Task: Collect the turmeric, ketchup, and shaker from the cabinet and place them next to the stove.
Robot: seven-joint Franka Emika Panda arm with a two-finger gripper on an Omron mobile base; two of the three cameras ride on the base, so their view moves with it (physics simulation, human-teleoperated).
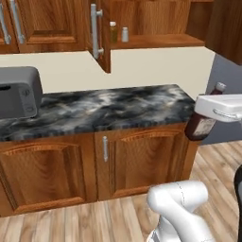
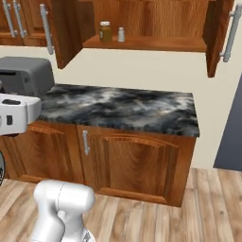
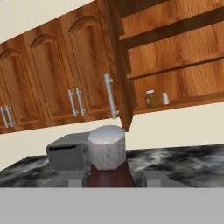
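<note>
Ketchup [image 1: 201, 122] is off the shelf and riding in the pincer [image 3: 113, 178], out beyond the right-hand end of the marbled surface [image 1: 113, 106] in the left base view. From the hand view the two pale grey tips sit either side of the dark red body, with the pale cap right up in the lens, so the pincer looks to be pinching the bottle high up, near the neck.

Back in the cabinet [image 2: 151, 43], the turmeric [image 2: 105, 31] and the shaker [image 2: 121, 34] stand close together on the shelf, both upright, both yet to be fetched.

Now the risks. That bottle is tall and slim, and in the left base view it hangs tilted; a quick swing could let it pivot between the tips and slide free, down onto the wooden floor [image 1: 61, 227]. The open cabinet door [image 1: 100, 35] juts out over the surface, and so does the second door [image 2: 218, 38] on the far side, so a high carry could clip either one. The grey appliance [image 1: 19, 92] sits at the surface's left end, another thing to bump. Whether that appliance is the stove can't be made out, so the drop spot can't be judged from here.
</note>
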